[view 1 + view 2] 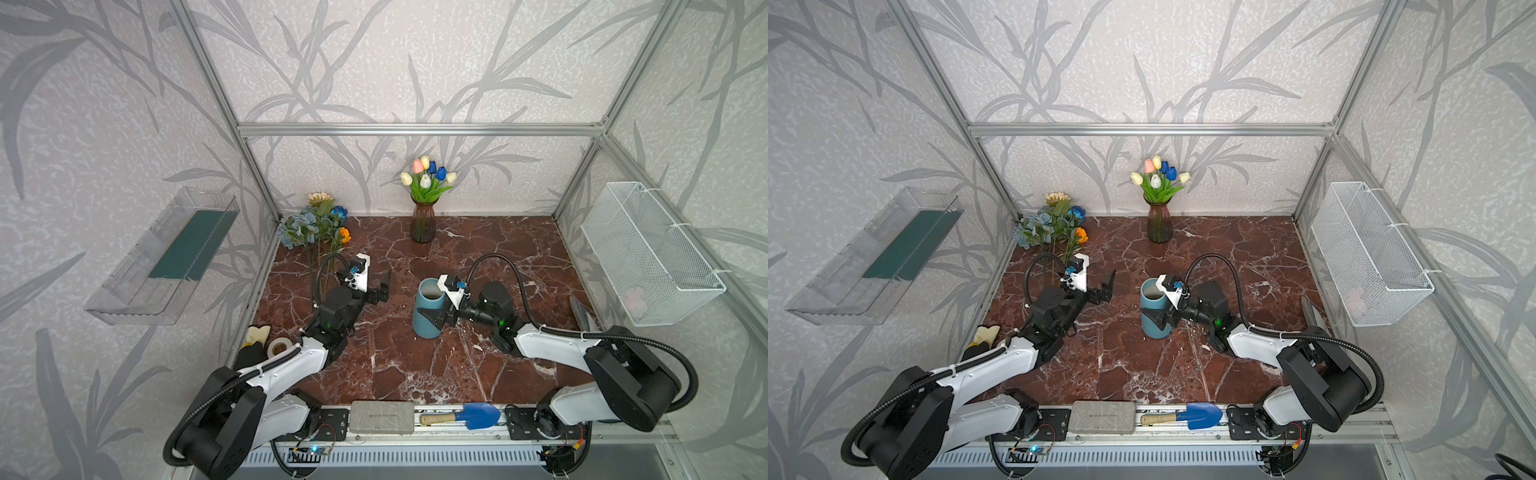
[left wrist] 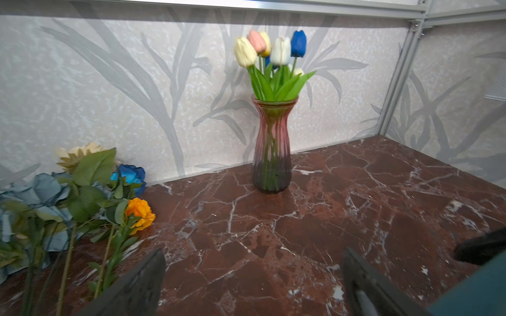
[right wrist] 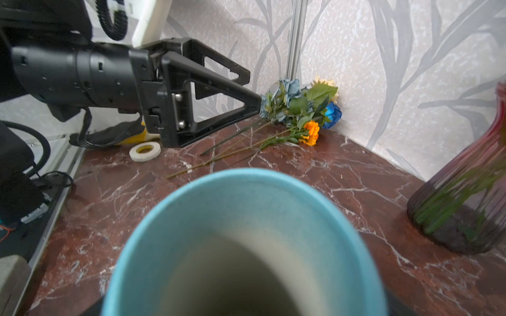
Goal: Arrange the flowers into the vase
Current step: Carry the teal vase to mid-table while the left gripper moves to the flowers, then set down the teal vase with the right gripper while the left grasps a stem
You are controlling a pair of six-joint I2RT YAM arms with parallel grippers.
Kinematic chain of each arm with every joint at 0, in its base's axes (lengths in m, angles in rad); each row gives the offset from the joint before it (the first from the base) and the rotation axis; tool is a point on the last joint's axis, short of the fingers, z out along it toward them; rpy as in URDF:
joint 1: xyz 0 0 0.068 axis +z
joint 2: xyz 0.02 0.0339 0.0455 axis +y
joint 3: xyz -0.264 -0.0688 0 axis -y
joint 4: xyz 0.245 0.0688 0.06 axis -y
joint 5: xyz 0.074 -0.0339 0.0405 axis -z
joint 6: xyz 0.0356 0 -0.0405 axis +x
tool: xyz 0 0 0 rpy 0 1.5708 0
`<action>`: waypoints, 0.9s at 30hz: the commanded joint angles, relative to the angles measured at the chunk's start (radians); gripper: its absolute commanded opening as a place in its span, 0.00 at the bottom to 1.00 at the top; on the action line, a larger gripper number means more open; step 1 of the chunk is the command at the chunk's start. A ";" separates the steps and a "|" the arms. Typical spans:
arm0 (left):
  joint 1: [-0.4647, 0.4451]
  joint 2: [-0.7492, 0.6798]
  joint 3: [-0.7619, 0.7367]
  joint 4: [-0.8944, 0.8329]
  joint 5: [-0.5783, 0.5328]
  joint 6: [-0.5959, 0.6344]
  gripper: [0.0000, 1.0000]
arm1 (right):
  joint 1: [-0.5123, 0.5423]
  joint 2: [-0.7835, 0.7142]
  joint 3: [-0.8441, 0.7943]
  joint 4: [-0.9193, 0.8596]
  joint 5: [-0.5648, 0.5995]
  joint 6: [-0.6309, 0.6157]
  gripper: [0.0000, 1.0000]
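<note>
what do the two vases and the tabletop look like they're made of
Red vase: likely tinted glass, glossy and ribbed; stems show through.
Blue vase: probably ceramic, matte outside, dull pale inside.
Tabletop: red-brown marble look, white veins, slight sheen; could be a printed sheet.

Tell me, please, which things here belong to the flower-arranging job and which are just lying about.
Job: loose mixed stems in the back-left corner; empty blue vase; tulips standing in the ribbed glass vase.
Lying about: tape roll; glove; grey block; blue trowel; white wire basket; clear wall tray.
</note>
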 commanded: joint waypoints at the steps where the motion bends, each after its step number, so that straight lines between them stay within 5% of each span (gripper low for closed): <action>1: 0.054 -0.044 0.065 -0.118 -0.010 -0.067 1.00 | 0.006 -0.036 0.028 0.054 0.010 -0.019 0.99; 12: 0.260 0.123 0.460 -0.747 -0.203 -0.188 0.98 | 0.007 -0.322 0.023 -0.137 -0.007 -0.029 0.99; 14: 0.312 0.220 0.563 -0.882 -0.176 -0.223 0.90 | 0.007 -0.403 0.039 -0.203 0.008 -0.037 0.99; 18: 0.387 0.419 0.743 -1.082 -0.092 -0.222 0.57 | 0.007 -0.542 0.036 -0.252 0.090 -0.055 0.99; 22: 0.427 0.578 0.889 -1.218 -0.088 -0.200 0.38 | 0.007 -0.634 -0.107 -0.121 0.181 -0.111 0.99; 27: 0.445 0.729 1.045 -1.350 -0.089 -0.151 0.44 | 0.012 -0.651 -0.277 0.056 0.276 -0.099 0.99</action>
